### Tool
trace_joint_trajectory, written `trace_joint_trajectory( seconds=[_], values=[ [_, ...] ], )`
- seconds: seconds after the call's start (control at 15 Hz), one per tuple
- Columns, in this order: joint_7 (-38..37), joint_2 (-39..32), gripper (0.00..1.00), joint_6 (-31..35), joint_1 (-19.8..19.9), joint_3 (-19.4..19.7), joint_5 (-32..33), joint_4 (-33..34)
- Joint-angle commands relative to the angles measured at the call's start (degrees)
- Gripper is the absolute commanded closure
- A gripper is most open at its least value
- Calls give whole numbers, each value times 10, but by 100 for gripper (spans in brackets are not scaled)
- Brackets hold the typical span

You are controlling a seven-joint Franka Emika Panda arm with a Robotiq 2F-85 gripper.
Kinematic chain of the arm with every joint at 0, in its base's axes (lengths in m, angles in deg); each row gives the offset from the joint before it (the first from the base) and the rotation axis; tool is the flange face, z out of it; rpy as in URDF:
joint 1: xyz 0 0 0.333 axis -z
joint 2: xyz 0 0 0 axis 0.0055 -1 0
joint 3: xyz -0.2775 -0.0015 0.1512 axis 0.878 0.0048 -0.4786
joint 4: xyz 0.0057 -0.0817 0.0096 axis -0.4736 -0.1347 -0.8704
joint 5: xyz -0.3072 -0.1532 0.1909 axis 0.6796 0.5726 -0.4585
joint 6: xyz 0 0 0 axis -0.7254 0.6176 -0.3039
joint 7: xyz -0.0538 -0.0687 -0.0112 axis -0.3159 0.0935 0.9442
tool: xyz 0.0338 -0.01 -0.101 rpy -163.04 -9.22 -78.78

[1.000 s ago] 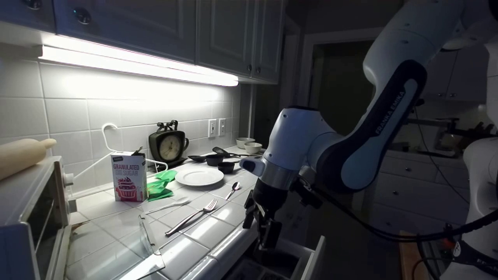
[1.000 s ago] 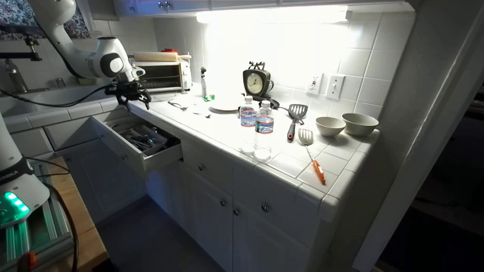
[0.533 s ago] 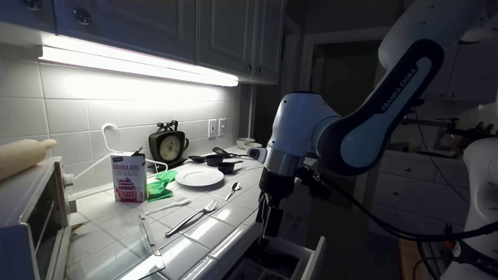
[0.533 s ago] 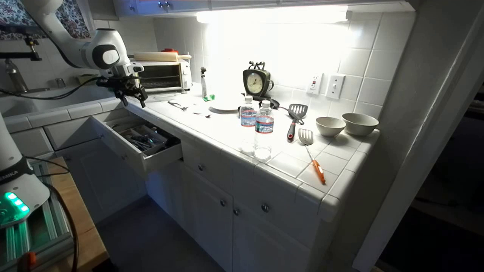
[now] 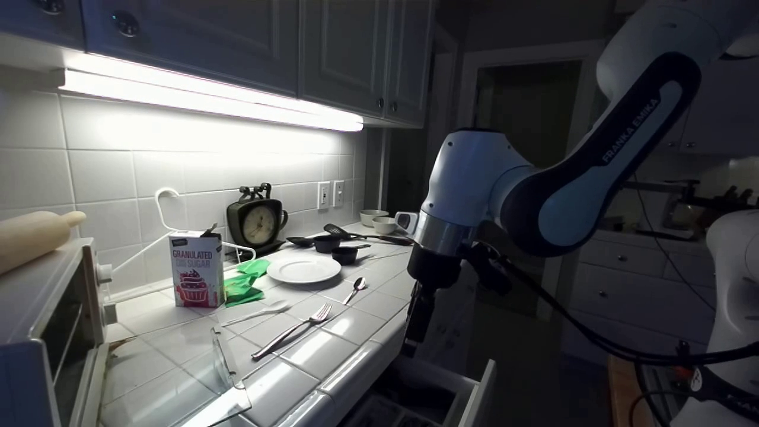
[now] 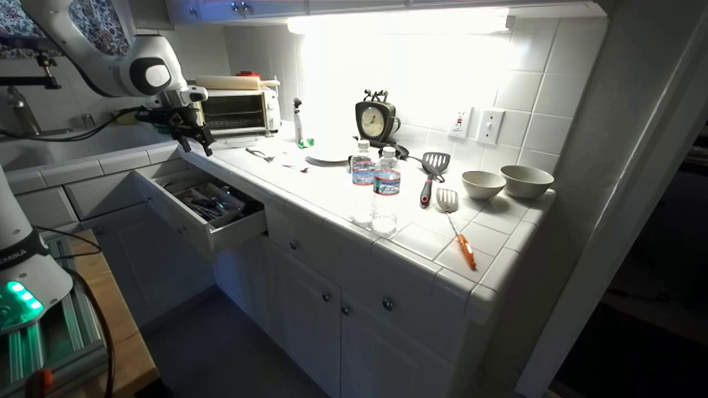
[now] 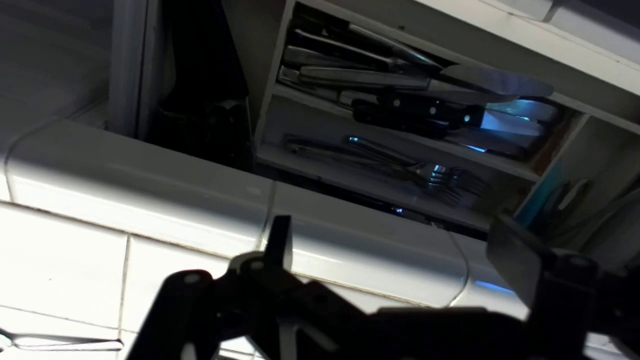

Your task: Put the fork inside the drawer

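The silver fork lies on the white tiled counter, tines toward the spoon; it also shows in an exterior view. The pale drawer is pulled open below the counter edge, seen too in an exterior view and in the wrist view. It holds a divided tray with knives and several other forks. My gripper is open and empty, pointing down above the counter's front edge beside the drawer; it shows in both exterior views. The counter fork cannot be made out in the wrist view.
A metal spoon, a white plastic utensil, a plate and a sugar box stand near the fork. A glass pane and toaster oven are close by. Two water bottles stand farther along the counter.
The arm has risen and drawn back, with the gripper moving right in an exterior view and turning. The fork and drawer have not moved.
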State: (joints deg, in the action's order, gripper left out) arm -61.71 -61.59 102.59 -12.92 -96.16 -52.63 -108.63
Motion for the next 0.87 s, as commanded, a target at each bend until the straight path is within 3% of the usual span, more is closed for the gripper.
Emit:
trace_joint_trajectory(
  seconds=[0.0, 0.8],
  values=[
    [-51, 36, 0, -27, -1, 0, 15, -21],
    [-59, 28, 0, -31, 1, -1, -1, -5]
  ],
)
